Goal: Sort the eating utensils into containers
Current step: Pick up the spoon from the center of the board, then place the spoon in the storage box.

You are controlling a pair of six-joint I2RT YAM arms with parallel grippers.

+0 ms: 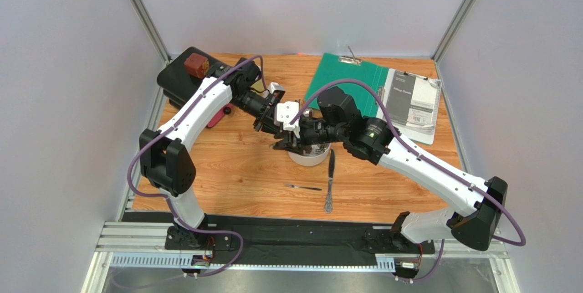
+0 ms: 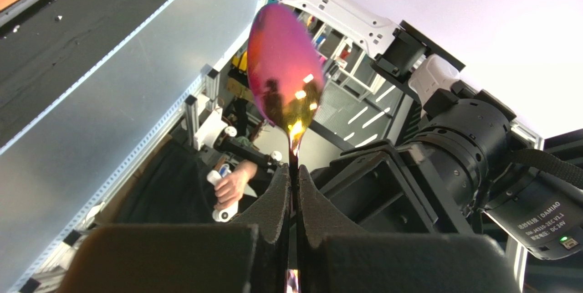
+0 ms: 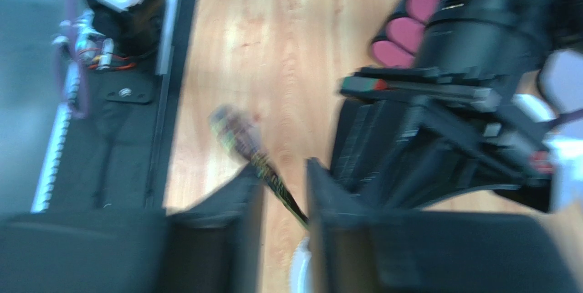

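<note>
my left claw (image 2: 293, 178) is clamped on the iridescent spoon (image 2: 284, 74) high above the white holder (image 1: 311, 158) on the desk (image 1: 239, 170). my right claw (image 3: 282, 180) straddles its handle; too blurred, i cannot tell its grip.

A wooden table (image 1: 232, 170) is enclosed by plain grey walls (image 1: 68, 67) and aluminium frame posts (image 1: 140, 9). At the far right of the table a green clipboard (image 1: 342, 81) is laid flat, and a printed booklet (image 1: 414, 101) is placed over its right side. At the far left corner a black case (image 1: 179, 78) is seen, with a red-brown block (image 1: 196, 64) set on top. Just nearer, a red object (image 1: 215, 118) is partly hidden. Along the near edge a black mat (image 1: 294, 228) and an aluminium rail (image 1: 137, 242) are fitted.
</note>
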